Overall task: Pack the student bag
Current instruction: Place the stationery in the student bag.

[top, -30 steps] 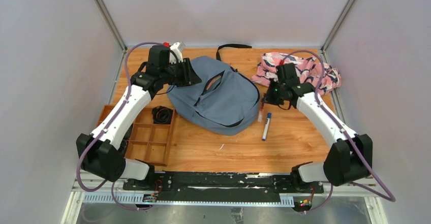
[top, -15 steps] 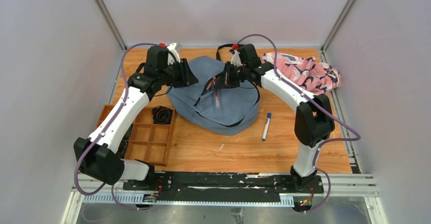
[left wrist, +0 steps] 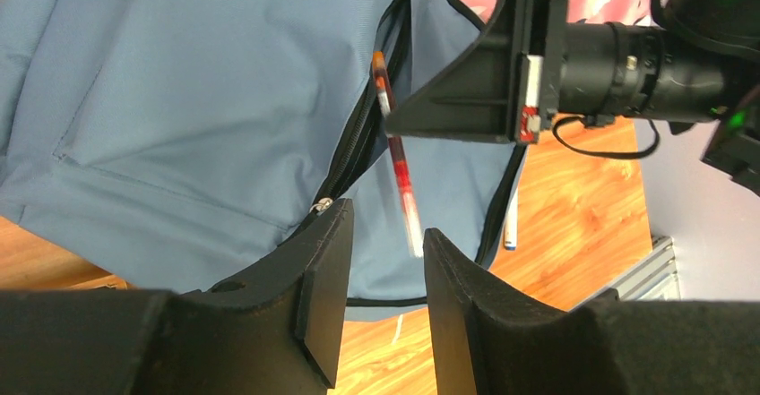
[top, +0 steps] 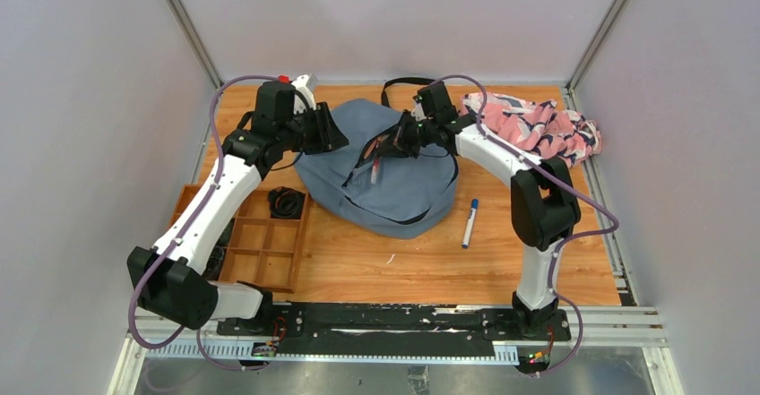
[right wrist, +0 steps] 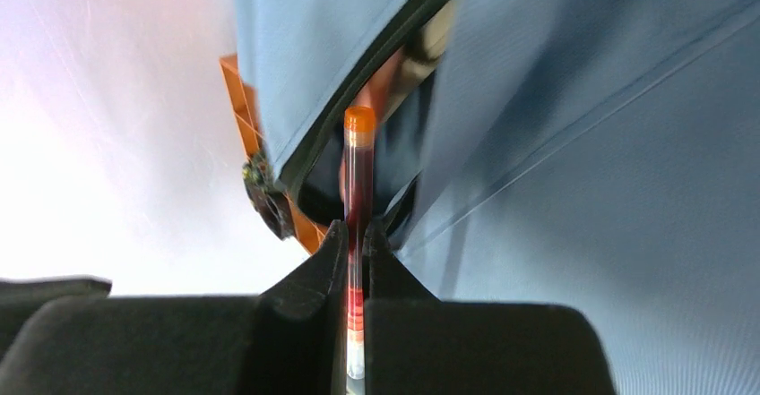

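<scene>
Student bag (top: pixel 394 184) lies mid-tabletop (top: pixel 538 252), its zipper (left wrist: pixel 358 135) gaping. Right hand (right wrist: pixel 356 261) is clamped tight on a red pen (right wrist: pixel 358 180), with the orange cap at the opening and the pen's rear end sticking out past the fingers. Left hand (left wrist: pixel 385 279) hangs half-open beside the zipper, gripping nothing. The pocket's interior is too dark to read.

One student bag (top: pixel 394 189), two pens (red pen (left wrist: pixel 397 158), blue-capped pen (top: pixel 470 223)), one patterned cloth (top: pixel 533 131), one divided tray (top: pixel 255 265)
</scene>
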Motion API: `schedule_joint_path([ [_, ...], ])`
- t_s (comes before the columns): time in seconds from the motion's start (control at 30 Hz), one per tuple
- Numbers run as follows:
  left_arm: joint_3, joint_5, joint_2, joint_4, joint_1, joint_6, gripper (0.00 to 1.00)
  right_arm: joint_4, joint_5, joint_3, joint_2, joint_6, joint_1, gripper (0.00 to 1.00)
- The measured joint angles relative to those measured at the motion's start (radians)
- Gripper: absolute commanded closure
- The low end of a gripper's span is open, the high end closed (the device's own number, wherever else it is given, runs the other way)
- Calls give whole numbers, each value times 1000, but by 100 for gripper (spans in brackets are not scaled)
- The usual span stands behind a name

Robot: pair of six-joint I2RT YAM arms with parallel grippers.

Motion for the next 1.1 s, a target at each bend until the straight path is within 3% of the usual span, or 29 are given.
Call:
schedule_joint_path([
  [0.4, 0, -15, -3, -16, 0, 6, 58, 15, 103, 64, 110, 193, -37, 100],
  [0.83, 0, -36, -25, -34, 0, 27, 58, -11, 304, 181, 163, 190, -28, 100],
  [0.87, 0, -35, -25, -34, 0, 27, 58, -11, 312, 181, 164, 188, -24, 97],
  [0.97, 0, -33, -25, -34, 0, 26, 58, -6, 342, 177, 164, 177, -3, 67],
  [1.1, 0, -33, -26, -34, 0, 26, 58, 45, 355, 113, 137, 158, 22, 48],
])
